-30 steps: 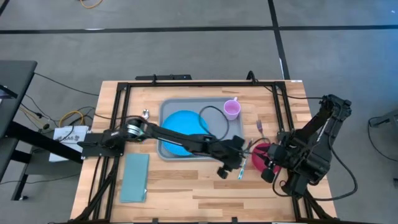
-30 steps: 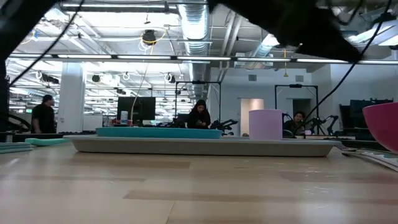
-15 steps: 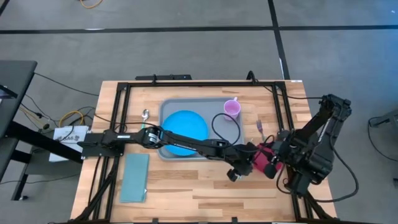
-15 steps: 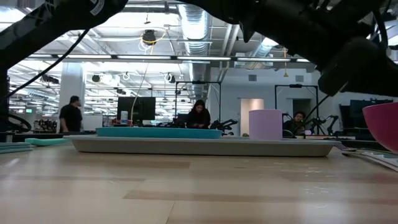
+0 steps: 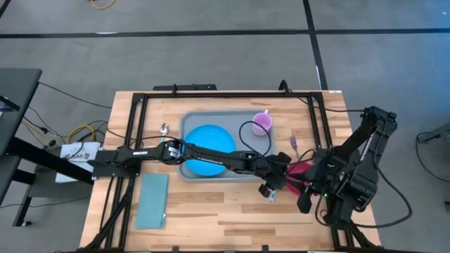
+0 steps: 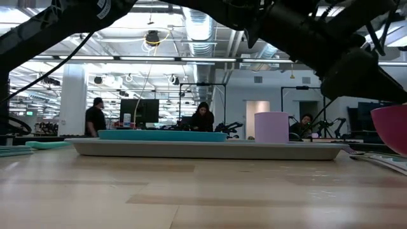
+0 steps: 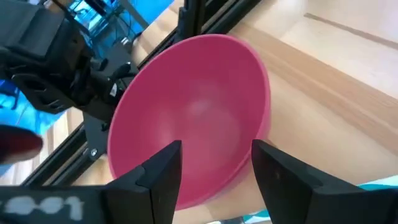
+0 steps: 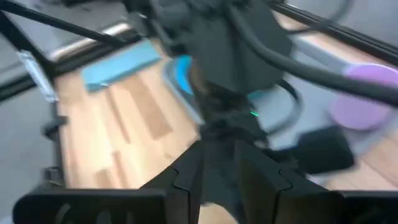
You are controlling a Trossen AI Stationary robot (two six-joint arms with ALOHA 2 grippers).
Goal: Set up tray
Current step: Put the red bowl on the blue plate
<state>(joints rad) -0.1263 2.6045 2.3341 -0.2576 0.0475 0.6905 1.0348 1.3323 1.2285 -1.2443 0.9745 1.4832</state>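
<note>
High view shows the tray (image 5: pixel 188 124) lying flat near the middle of the wooden table (image 5: pixel 211 211), a little toward twelve o'clock: a large grey-blue rectangle with rounded corners and a low raised rim, its long sides running across the table. A round bright-blue plate (image 5: pixel 209 149) lies inside it on the nine o'clock half, and a pale purple cup (image 5: pixel 262 124) stands in its corner at about two o'clock. From table height the tray (image 6: pixel 203 150) reads as a thin grey slab with the teal edge of the plate (image 6: pixel 162 135) on top and the cup (image 6: pixel 271 127) upright above the rim. A pale-teal napkin (image 5: pixel 152 200) lies on the bare wood off the tray, at about eight o'clock. The left gripper (image 5: pixel 271 188) reaches across past the tray's four o'clock corner, its jaws part open just before a pink bowl (image 7: pixel 193 121), not closed on it. The right gripper (image 5: pixel 304 199) hovers at three o'clock beside the bowl; its jaws grip nothing.
</note>
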